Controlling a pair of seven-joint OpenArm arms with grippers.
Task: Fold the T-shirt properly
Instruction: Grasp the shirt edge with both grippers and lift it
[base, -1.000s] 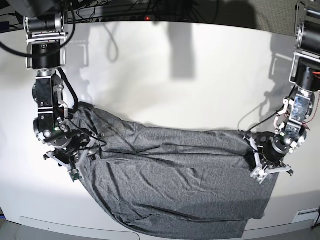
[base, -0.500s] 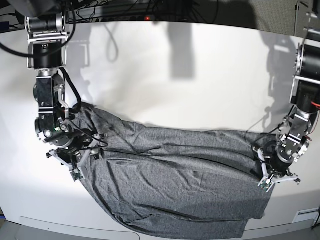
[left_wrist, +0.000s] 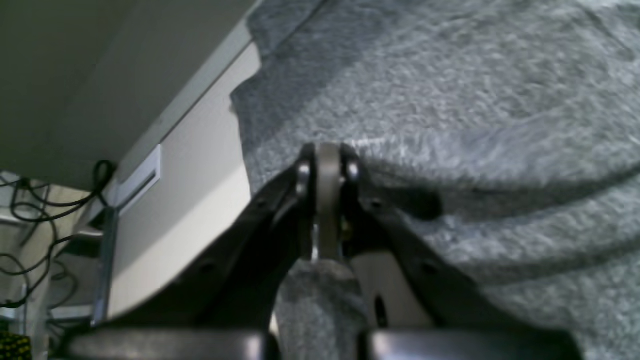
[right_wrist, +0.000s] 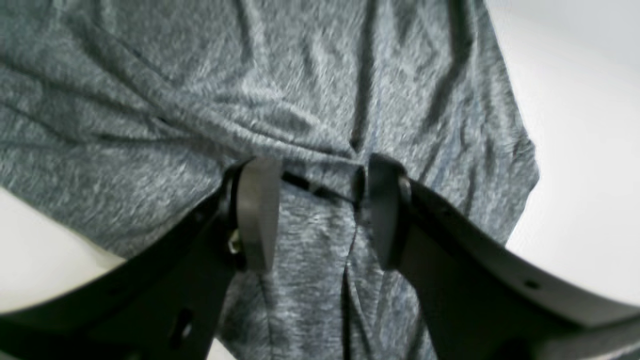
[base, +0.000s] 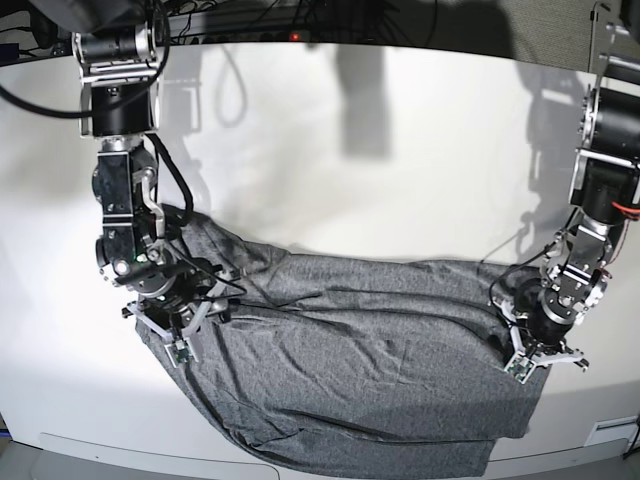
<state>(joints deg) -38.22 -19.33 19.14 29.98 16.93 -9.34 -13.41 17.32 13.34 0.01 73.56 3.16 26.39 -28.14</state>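
Grey T-shirt (base: 360, 370) overhangs near table (base: 400, 150) edge | far half bare

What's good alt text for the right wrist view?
Open right gripper poised over the wrinkled grey shirt, its two fingers spread apart with fabric between them. White table shows at the right and lower left.

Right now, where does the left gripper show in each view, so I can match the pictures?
Base: left gripper, lower right, at the T-shirt's right edge.
Left wrist: bottom centre, jaws closed, grey fabric behind and below them.
Right wrist: not in it; only the right gripper, open over fabric.
Shared landmark: the white table edge beside the shirt's edge, seen at.
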